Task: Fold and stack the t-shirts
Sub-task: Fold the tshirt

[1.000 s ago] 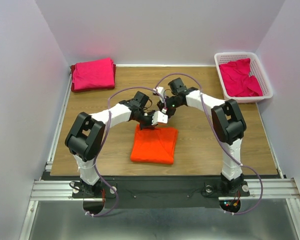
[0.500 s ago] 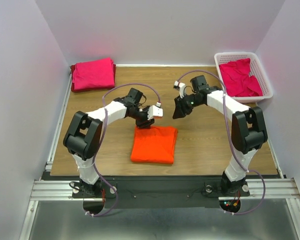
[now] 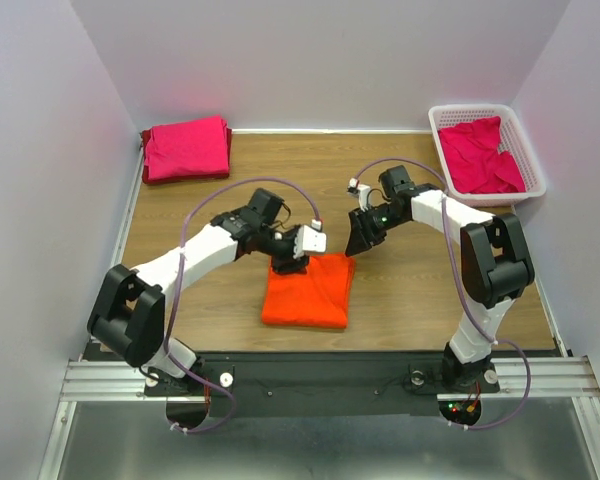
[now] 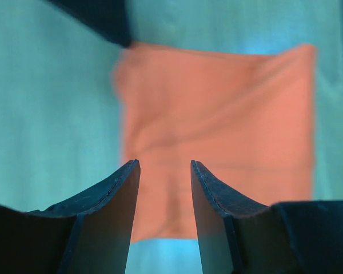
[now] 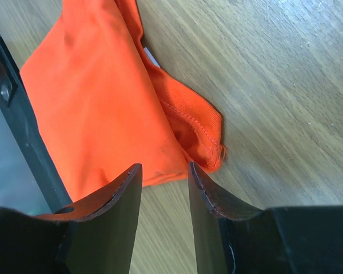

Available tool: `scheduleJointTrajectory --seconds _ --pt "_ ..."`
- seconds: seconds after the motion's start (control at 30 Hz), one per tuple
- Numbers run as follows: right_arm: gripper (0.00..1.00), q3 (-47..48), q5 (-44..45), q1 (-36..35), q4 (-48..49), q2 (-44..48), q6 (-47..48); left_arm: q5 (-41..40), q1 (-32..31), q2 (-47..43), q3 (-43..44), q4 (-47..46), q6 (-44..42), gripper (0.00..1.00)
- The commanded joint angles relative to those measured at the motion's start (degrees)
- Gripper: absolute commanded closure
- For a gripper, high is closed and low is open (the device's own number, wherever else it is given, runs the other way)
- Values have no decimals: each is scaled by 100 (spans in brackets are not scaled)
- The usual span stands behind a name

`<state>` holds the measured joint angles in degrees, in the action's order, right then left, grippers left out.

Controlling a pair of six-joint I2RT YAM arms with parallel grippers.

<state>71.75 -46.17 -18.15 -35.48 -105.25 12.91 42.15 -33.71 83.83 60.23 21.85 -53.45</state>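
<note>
The bright orange cloth t-shirt (image 3: pixel 308 290) lies folded on the wooden desk (image 3: pixel 410 300), not yet stacked. Both arms' jaws hang parted and empty at its far edge. Folded magenta-pink t-shirts (image 3: pixel 186 148) sit piled far left. The crumpled magenta ones (image 3: pixel 480 155) in the white plastic lattice basket (image 3: pixel 477 108) are not yet folded.

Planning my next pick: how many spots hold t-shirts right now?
3: the orange t-shirt folded mid-table, the pink stack at the far-left corner, loose pink shirts in the white basket far right. Layers may hide more.
</note>
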Motion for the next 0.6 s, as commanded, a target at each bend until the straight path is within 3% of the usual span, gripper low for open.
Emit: scheduleJointTrajectory --seconds 0.0,0.57 --pt "56 6 12 -109 59 23 -51 83 -284 63 -345 206 116 48" --pt "56 -231 284 -364 15 -57 80 -84 -566 573 -538 -137 133 48"
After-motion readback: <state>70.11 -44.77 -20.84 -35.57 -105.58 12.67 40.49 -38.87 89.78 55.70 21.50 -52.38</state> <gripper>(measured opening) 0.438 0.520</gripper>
